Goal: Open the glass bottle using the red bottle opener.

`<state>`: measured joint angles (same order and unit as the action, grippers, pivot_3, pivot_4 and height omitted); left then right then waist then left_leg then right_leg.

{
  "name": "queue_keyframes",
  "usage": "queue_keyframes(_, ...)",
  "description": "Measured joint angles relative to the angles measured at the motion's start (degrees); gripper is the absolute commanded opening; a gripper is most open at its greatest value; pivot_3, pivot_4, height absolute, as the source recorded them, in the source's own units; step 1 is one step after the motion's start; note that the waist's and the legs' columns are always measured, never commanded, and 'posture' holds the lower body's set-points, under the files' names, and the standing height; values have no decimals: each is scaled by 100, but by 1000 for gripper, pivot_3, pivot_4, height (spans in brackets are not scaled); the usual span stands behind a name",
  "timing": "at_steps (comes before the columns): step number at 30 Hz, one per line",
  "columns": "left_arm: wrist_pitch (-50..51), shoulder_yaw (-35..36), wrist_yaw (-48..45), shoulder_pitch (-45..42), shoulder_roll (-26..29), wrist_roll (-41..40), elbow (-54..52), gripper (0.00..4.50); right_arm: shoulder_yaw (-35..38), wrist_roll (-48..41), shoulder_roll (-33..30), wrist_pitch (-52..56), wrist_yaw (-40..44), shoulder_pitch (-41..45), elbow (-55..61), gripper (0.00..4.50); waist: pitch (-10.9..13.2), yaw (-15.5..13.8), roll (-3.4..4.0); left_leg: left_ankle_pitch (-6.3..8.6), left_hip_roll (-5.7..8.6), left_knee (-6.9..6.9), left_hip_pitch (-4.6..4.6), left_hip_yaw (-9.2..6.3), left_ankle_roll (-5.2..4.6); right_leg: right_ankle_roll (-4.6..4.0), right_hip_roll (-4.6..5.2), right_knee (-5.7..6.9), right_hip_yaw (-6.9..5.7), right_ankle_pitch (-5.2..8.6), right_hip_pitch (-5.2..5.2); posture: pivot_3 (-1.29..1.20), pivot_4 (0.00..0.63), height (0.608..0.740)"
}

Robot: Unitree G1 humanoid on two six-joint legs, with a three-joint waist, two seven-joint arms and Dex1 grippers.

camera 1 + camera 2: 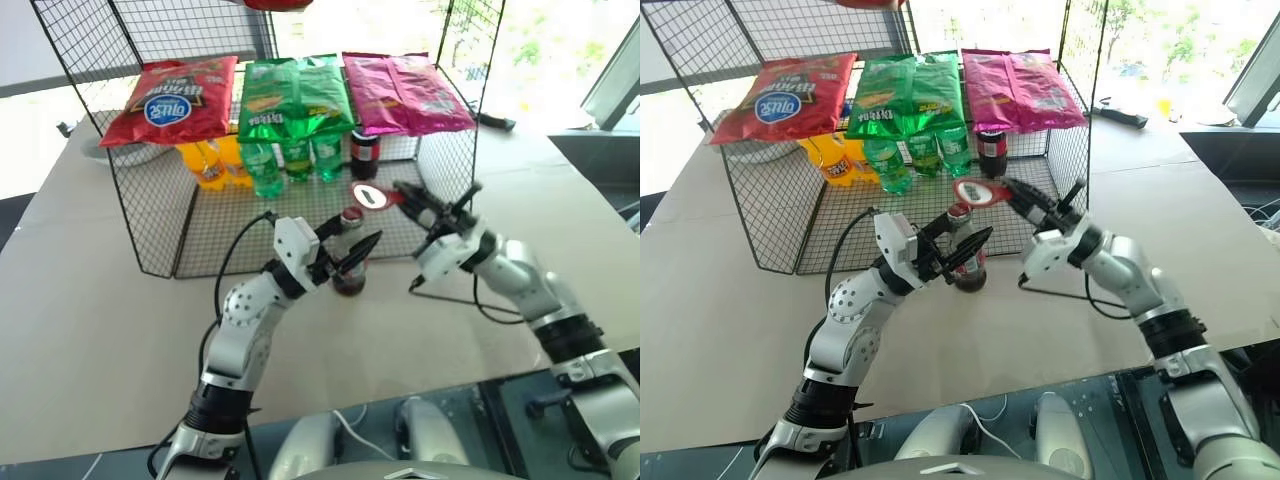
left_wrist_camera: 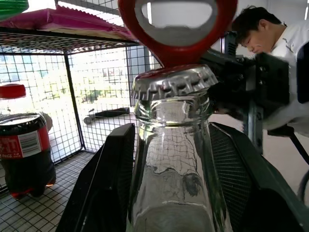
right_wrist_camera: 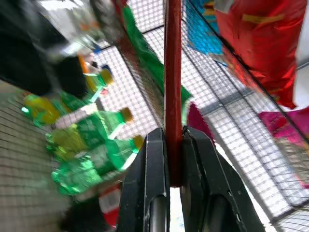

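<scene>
Wire rack (image 1: pixel 150 230): stood at the back of the tabletop (image 1: pixel 90 330), open toward the robot.
Rack top, left to right: red snack bag (image 1: pixel 175 100), green snack bag (image 1: pixel 295 95), pink snack bag (image 1: pixel 405 92) lay flat on the upper shelf.
Rack floor, left to right: orange bottles (image 1: pixel 208 160), green bottles (image 1: pixel 290 160), and a squat dark bottle with a red cap (image 1: pixel 365 152) stood upright under the shelf.
Left gripper (image 1: pixel 345 255): about half open, one finger on each side of the glass bottle (image 1: pixel 349 262); the left wrist view showed both black fingers (image 2: pixel 104 193) hugging the shoulders of the glass, so it had hold of the bottle.
Glass bottle: stood upright on the tabletop just in front of the rack's open side, between the two arms; the crimped metal cap (image 2: pixel 174 82) was on the neck.
Red bottle opener (image 1: pixel 375 196): its loop head hung just above and behind the cap; in the left wrist view the loop (image 2: pixel 177 29) sat right over the cap, contact could not be told.
Right gripper (image 1: pixel 420 212): shut tight on the opener's handle (image 3: pixel 173 96), fingers (image 3: pixel 154 183) pinching it from both sides, handle running straight out along them.
Person (image 2: pixel 270 38): seen in the left wrist view behind the right gripper, in a white top.
</scene>
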<state>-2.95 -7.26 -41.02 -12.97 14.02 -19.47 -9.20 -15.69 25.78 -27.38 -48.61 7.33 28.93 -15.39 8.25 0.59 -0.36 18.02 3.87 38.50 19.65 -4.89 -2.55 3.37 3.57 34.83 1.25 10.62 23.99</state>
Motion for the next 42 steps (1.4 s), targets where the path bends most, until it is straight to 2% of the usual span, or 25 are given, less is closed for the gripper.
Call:
queue_keyframes(6, 4, 7, 6, 20, 19, -2, -4, 1889, -11, -256, 190, 282, 353, -167, 148, 0, 0, -1, 0, 0, 0, 0, -2, -2, 1, 0, -1, 2, -3, 0, -1, 0, 150, 734)
queue_keyframes(18, 4, 15, -1, 52, 36, -35, -3, 1889, -104, -83, 366, 299, 343, -205, 92, 0, -1, 0, 1, -1, 2, 0, -9, -1, 3, 1, -1, 4, -2, -1, -7, 0, 150, 734)
queue_keyframes(27, -5, 76, 14, 52, 29, -81, 19, 1889, -62, 372, 116, 237, 351, 463, -51, 0, 1, 2, 2, -5, -1, -1, -9, -6, 8, -2, -2, 5, -8, -2, -7, 0, 150, 734)
queue_keyframes(37, -72, 102, 11, 34, -3, -103, 70, 1889, -20, 398, 55, 343, 497, 558, 98, 0, 4, -7, 4, -5, 1, 0, 7, -10, 9, -3, 0, 2, -12, -3, 5, 0, 150, 734)
queue_keyframes(42, -120, -4, -5, -65, -25, -14, 144, 1889, 239, 450, 72, 204, 209, 961, 666, 0, 6, 0, 9, -5, 0, -4, 7, -8, 9, -3, -1, 3, -10, -3, 11, 0, 150, 734)
